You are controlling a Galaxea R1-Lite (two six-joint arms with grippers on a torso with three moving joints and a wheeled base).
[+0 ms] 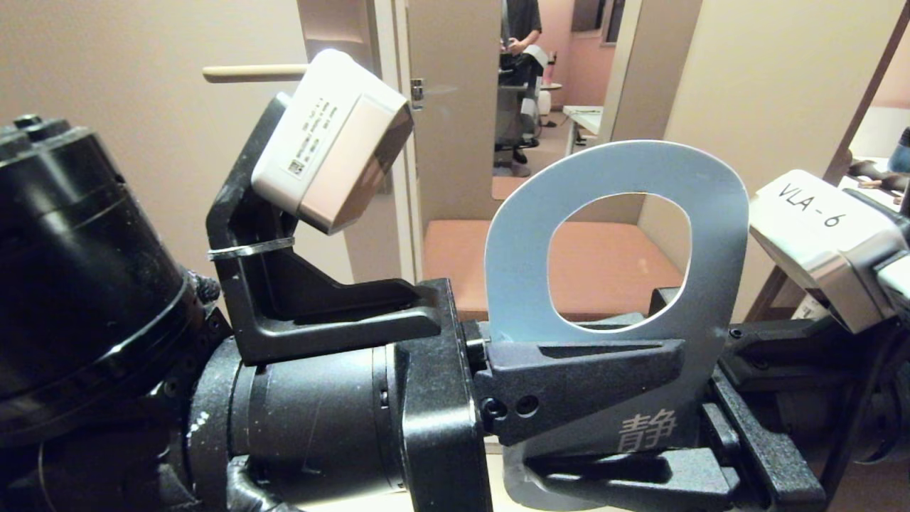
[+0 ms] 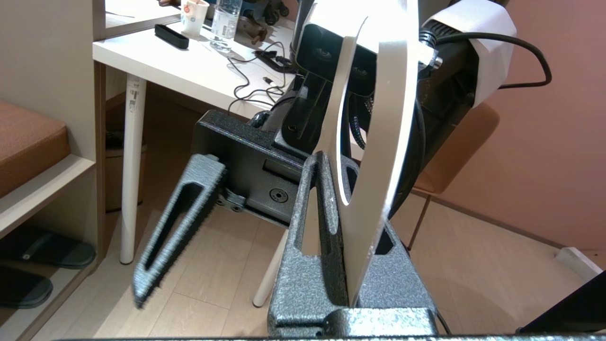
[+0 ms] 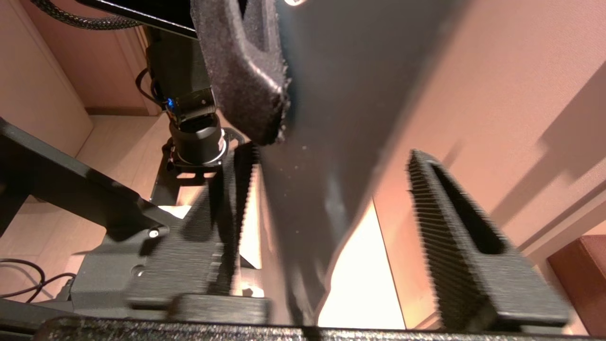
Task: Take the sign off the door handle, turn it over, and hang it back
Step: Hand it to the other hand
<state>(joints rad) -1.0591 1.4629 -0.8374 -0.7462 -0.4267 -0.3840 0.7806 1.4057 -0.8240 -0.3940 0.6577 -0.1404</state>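
Observation:
The blue-grey sign (image 1: 711, 235) stands upright in front of me, its large hole at the top and a white Chinese character low on its face. My left gripper (image 1: 640, 370) reaches in from the left and is shut on the sign just under the hole; the left wrist view shows the sign (image 2: 378, 142) edge-on between the left gripper's (image 2: 337, 166) jaws. My right gripper (image 3: 331, 156) is open around the sign's lower end (image 3: 322, 189), with clear gaps on both sides. The cream door handle (image 1: 252, 72) juts out from the door at the upper left, bare.
The door's edge with a small silver latch (image 1: 416, 91) is behind my left arm. Beyond it are a padded bench (image 1: 604, 263) and a person (image 1: 519, 28) reflected in a mirror. A white desk (image 2: 189, 71) with a bottle and cables stands to my right.

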